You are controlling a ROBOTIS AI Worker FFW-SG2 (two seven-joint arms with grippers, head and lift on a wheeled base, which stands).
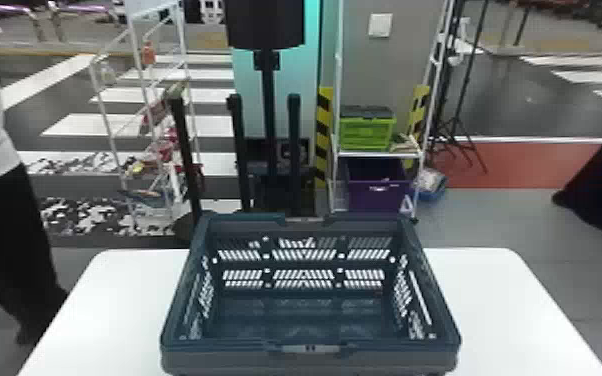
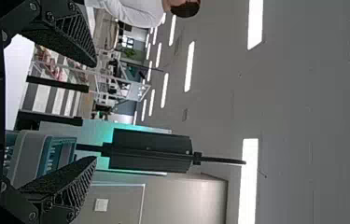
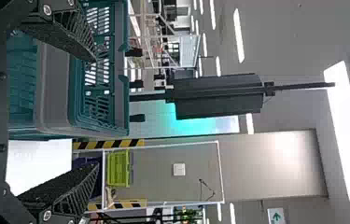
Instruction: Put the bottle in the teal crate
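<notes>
Left pincer [image 2: 93, 112]: fingers wide apart; right pincer [image 3: 95, 112]: same wide spread.

**Indoor hall of laboratory or showroom type**

Strip lights [image 2: 255, 23] line the grey ceiling, above a floor bearing broad crossing stripes [image 1: 80, 125]. Beyond the white table [image 1: 490, 300] stand a tripod [image 1: 456, 121] and a white rack [image 1: 377, 155] holding a green box [image 1: 367, 134]. Laboratory or showroom: the exact type cannot be told.
</notes>
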